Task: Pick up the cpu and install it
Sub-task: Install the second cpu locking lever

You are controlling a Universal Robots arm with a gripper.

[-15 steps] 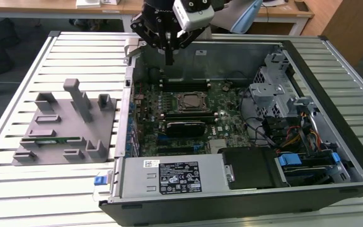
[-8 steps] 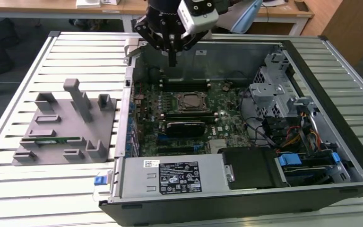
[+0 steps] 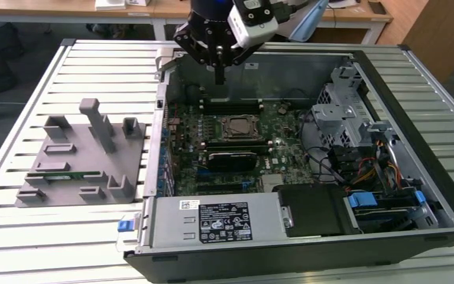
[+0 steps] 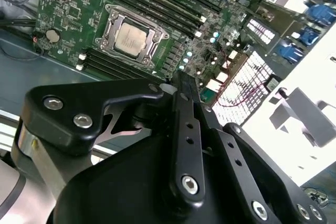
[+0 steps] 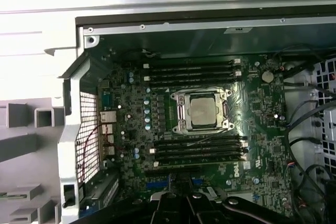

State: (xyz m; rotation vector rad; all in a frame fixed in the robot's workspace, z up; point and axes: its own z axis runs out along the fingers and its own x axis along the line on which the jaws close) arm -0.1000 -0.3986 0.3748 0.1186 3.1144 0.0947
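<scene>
The small flat square cpu with its silvery-white metal top (image 5: 202, 112) sits seated in the metal-framed socket (image 5: 182, 114) near the middle of the green motherboard (image 5: 257, 145), inside the open black and grey computer case (image 3: 416, 118); in the second wrist view the same chip (image 4: 129, 40) lies flat within the socket's frame, with dark memory slots running along both sides of it. The black pincer (image 3: 219, 76) hangs above the case near its back wall, clear of the board and well apart from the cpu, carrying nothing; its fingers (image 4: 185, 108) are pressed together into one narrow dark tip that points down toward the board. In the first wrist view the black linkage of the pincer (image 5: 184, 203) shows at the frame's edge, over the board beside the memory slots. The case lies open on a bench of pale metal slats (image 3: 45, 236). On the exterior view's left, just beside the case, lies a flat grey fixture plate with upright grey blocks (image 3: 77, 160), and a long thin green memory stick (image 3: 73, 174) rests on it. A silver power supply box with a black label (image 3: 219, 222) fills the near corner of the case.
</scene>
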